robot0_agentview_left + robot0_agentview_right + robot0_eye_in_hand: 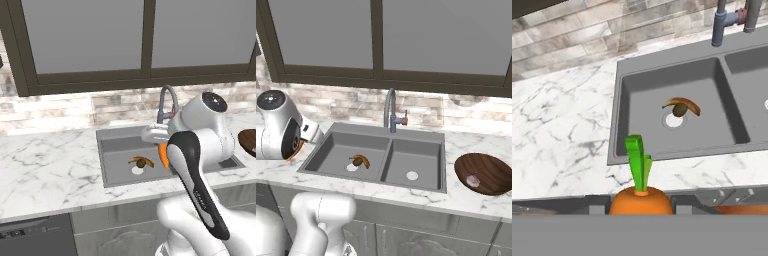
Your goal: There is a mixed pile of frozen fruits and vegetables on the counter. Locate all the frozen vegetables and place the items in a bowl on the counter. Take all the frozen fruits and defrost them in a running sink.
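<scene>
While I carry it toward the bowl point(485, 172), one carrot point(641, 199) sits clamped in my gripper point(640, 205), green tip up. One bulb point(473, 180) already lies in that bowl, right on the tabletop point(466, 142). One banana point(684, 103) and one kiwi point(679, 109) rest in the sink's point(662, 80) left basin for defrosting.

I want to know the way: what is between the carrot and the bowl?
The sink, with banana and kiwi in its left basin, seen in the right base view; carrot, bowl.
</scene>
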Motion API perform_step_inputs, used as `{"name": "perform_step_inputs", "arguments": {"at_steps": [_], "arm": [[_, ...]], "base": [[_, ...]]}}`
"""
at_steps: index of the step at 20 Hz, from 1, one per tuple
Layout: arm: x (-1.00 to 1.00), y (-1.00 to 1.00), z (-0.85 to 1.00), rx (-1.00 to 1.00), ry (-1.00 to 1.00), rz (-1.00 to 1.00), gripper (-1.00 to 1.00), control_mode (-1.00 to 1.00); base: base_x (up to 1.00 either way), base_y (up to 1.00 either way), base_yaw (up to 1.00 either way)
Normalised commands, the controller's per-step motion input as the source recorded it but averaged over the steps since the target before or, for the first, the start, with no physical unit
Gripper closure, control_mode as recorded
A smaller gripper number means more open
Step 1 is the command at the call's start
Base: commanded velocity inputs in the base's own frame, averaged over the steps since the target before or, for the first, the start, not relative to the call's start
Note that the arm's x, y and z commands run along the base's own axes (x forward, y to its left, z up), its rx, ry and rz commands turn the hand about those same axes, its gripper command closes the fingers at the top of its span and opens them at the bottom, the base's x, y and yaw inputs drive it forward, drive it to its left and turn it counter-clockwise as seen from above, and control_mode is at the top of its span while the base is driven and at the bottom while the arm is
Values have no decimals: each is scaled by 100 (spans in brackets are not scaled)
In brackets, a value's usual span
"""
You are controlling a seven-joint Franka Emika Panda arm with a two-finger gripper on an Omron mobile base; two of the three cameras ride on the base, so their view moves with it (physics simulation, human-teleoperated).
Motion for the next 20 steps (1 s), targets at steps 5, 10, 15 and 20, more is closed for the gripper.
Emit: {"name": "perform_step_inputs", "arguments": {"at_steps": [5,10,15,20], "arm": [[-55,-66,3,-3,3,-4,100,-100],[-58,-78,5,-4,1,-5,100,-100],[-38,-76,8,-6,9,-10,100,-100],[-14,-78,1,-2,14,-11,100,-100]], "base": [[0,0,0],[0,0,0],[0,0,0],[0,0,0]]}}
